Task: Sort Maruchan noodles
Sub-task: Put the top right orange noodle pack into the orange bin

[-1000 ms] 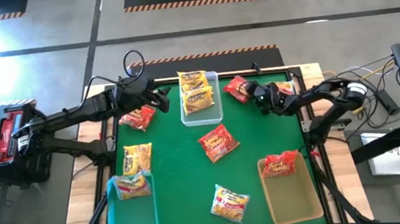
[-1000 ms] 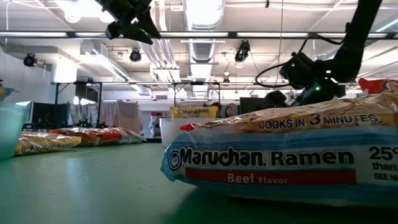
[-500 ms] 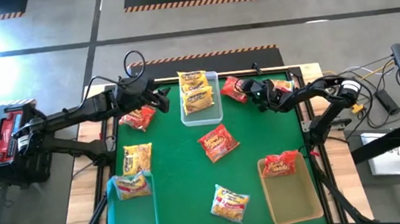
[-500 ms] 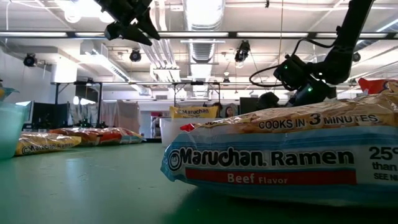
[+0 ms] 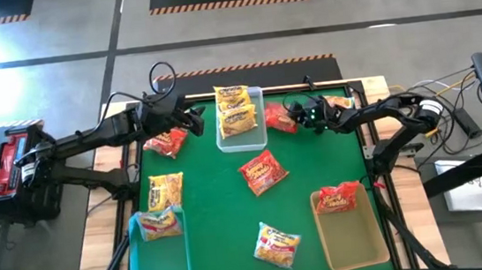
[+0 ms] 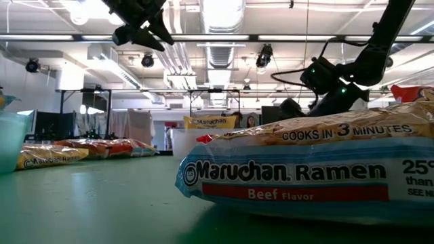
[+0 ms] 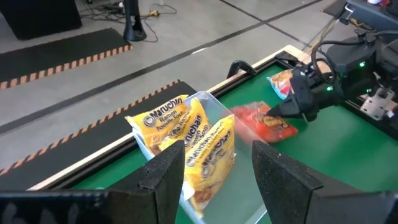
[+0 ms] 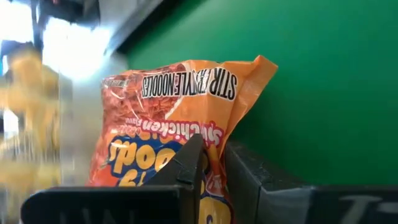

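On the green table [image 5: 213, 217], the right gripper [image 8: 214, 163] pinches a red noodle packet [image 8: 168, 118] — lift slowly, clear of the clear bin [image 5: 243, 135]. The left gripper [image 7: 217, 171] waits open.

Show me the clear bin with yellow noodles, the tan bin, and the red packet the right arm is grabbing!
clear bin [image 5: 257, 140]: high view, bare bottom end.
tan bin [image 5: 355, 240]: high view, bare floor.
red packet [image 5: 279, 118]: high view, its middle.

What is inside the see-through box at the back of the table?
The clear bin holds yellow noodle packets; three labels show from above. Whether more lie underneath is hidden.
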Motion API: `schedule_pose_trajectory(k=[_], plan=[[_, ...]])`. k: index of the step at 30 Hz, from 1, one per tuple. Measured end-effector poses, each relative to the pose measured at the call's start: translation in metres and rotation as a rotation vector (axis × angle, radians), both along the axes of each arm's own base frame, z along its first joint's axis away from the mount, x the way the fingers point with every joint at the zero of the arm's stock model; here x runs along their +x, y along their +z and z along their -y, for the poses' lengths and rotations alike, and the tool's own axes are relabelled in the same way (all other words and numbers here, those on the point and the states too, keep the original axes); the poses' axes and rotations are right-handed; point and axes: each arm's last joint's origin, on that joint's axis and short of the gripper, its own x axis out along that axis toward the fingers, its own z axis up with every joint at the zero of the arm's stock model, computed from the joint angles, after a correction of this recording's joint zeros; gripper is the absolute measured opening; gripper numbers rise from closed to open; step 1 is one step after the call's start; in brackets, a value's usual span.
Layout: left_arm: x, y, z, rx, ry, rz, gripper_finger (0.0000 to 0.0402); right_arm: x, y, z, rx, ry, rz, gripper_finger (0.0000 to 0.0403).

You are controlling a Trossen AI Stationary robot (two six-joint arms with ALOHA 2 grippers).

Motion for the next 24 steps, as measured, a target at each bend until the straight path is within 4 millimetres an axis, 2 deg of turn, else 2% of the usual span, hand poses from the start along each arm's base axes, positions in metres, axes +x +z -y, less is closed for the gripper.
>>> schedule_pose_trajectory(k=[6,11,17,24], plan=[[0.007,-0.005,0.001,-0.067,-0.067,0.009,0.017,-0.006,0.002,-0.01,0.062,0.21,-0.067,0.0044],[0.024,-0.017,0.003,-0.121,-0.105,-0.001,0.017,-0.014,0.01,-0.019,0.077,0.339,-0.163,0.0044],[0.056,-0.033,0.011,-0.142,-0.173,0.023,0.017,-0.022,0.022,-0.026,0.074,0.367,-0.178,0.0043],[0.084,-0.052,0.024,-0.221,-0.272,0.049,0.017,-0.026,0.029,-0.029,0.052,0.399,-0.197,0.0044]])
